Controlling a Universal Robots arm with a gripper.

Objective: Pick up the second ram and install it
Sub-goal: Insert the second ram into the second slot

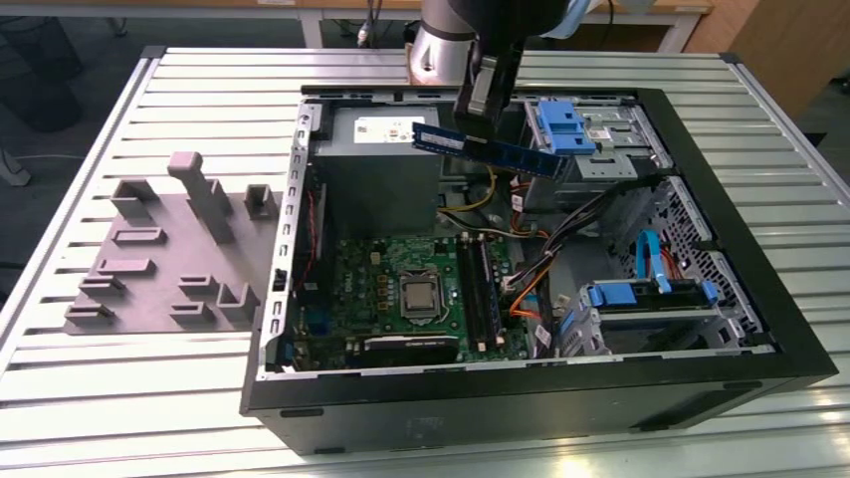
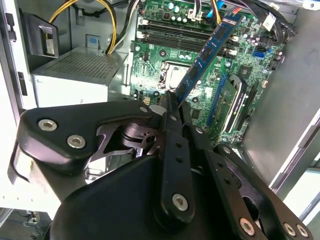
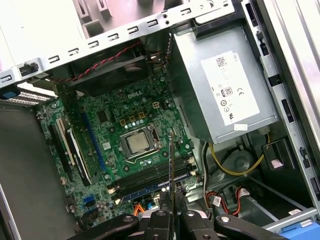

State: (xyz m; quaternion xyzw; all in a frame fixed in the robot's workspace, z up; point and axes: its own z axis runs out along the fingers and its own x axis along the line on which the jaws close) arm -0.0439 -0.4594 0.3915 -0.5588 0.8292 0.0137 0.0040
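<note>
My gripper is shut on the second ram, a thin dark stick with black chips that hangs in the air above the open computer case, over the power supply end. In the second wrist view the ram juts out from between the fingers towards the green motherboard. Seen edge-on in the first wrist view, the ram lines up roughly over the long black memory slots, still well above them. The slots lie to the exterior view's right of the processor.
A grey fixture tray with blocky posts lies on the slatted table at the exterior view's left of the case. Inside the case are a grey power supply, yellow and orange cables, blue drive brackets and a drive cage.
</note>
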